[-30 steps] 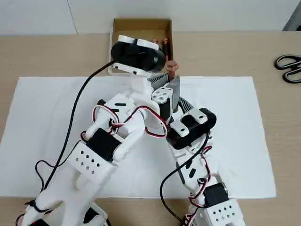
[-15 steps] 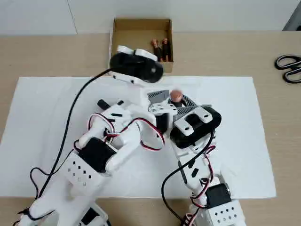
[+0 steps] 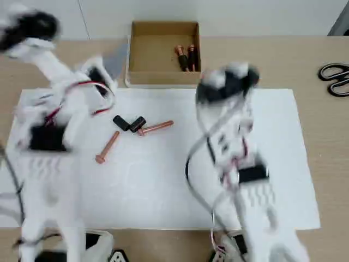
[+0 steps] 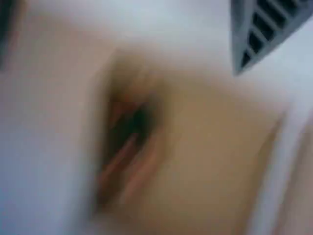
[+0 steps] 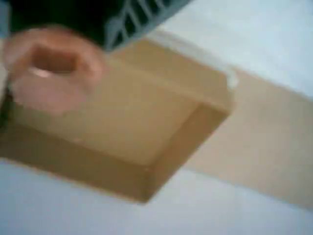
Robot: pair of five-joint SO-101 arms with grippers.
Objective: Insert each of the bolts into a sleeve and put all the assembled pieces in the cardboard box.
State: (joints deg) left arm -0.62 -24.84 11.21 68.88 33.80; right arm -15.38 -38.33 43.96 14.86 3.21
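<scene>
The right gripper (image 3: 223, 83), just beside the box (image 3: 152, 54), was clamped on a bolt (image 5: 49, 68). Whether a sleeve sat on that bolt could not be told. The step looked like the drop-off. It would go best if the bolt were brought fully over the box's bare floor, beside the pieces inside, and lowered before release so it cannot bounce out. The left gripper (image 3: 114, 61) hung at the box's other side; whether it was open or closed could not be told.

Two pieces (image 3: 185, 57) lay in the box. Near the box, on the sheet (image 3: 272, 164), lay two sleeves (image 3: 121, 123) and two bolts (image 3: 107, 147), one of them touching a sleeve's end. One pair of scissors (image 3: 334, 77) lay on the bench (image 3: 262, 60), well apart from the box.
</scene>
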